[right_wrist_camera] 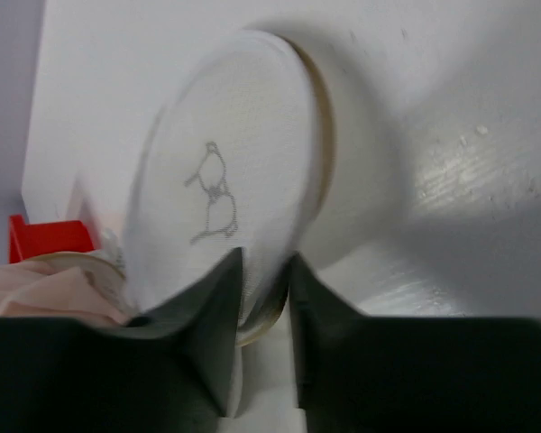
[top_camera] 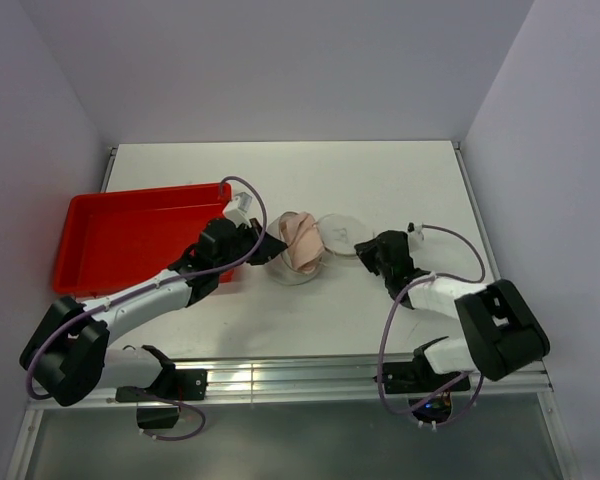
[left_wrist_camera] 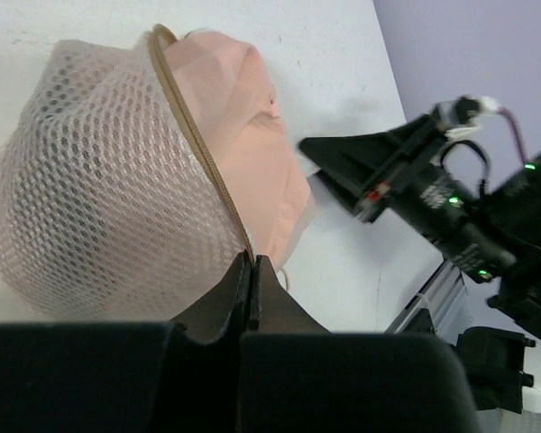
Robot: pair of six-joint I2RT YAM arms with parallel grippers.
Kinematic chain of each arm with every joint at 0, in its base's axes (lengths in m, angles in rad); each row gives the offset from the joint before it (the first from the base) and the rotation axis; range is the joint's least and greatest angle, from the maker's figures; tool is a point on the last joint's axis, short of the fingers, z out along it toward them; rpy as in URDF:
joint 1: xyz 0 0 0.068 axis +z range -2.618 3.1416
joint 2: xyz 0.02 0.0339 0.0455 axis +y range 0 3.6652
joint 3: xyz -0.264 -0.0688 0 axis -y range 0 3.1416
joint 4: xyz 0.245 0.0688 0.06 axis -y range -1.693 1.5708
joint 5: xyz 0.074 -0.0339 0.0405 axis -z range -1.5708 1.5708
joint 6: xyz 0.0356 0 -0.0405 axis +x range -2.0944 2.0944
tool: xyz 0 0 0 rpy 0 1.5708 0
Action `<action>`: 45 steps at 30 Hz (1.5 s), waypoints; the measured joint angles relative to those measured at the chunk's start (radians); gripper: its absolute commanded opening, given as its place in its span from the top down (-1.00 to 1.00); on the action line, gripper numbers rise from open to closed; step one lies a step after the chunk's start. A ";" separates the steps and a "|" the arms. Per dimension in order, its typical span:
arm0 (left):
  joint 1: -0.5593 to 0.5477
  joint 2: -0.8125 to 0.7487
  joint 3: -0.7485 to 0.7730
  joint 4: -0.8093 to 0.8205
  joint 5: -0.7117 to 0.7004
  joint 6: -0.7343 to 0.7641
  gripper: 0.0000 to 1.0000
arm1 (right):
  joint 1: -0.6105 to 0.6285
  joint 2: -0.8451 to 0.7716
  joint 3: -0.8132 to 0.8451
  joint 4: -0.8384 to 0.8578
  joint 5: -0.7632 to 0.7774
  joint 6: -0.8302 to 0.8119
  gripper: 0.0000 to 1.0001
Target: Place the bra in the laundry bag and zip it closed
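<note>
White tabletop, lilac walls: whitish mesh drum-shaped laundry bag (top_camera: 285, 270) at frame centre, red plastic tray (top_camera: 120, 240) at left.
My left gripper (left_wrist_camera: 251, 271) is pinched shut on the bag's tan zipper rim (left_wrist_camera: 202, 144), peach-pink fabric bra (left_wrist_camera: 252, 135) bulging out; my right gripper (right_wrist_camera: 263, 307) stands narrow astride the flat round mesh lid (right_wrist_camera: 225, 135), though blur hides whether it grips.

Smeared in the right wrist view: lid (right_wrist_camera: 252, 108), black mark (right_wrist_camera: 212, 194) only a loose scribble. Lower rim lost at 6 o'clock between fingers of the right end effector (right_wrist_camera: 263, 271); pinched or merely flanked, impossible to say. At 8 o'clock, bra (right_wrist_camera: 45, 289) cropped; red tray (right_wrist_camera: 41, 242) a sliver at 9. In the left wrist view, laundry bag (left_wrist_camera: 99, 198) underside masked at 6 o'clock by the left end effector (left_wrist_camera: 251, 263).
</note>
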 measured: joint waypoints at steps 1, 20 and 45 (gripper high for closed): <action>0.000 -0.005 0.000 -0.007 -0.007 0.003 1.00 | 0.000 -0.030 -0.006 0.002 0.016 -0.012 0.68; -0.003 -0.081 0.080 -0.111 -0.025 0.036 1.00 | 0.333 -0.583 0.198 -0.101 0.425 -0.645 1.00; -0.030 0.057 0.196 -0.098 -0.056 0.089 1.00 | 0.330 -0.629 0.234 -0.255 0.409 -0.776 1.00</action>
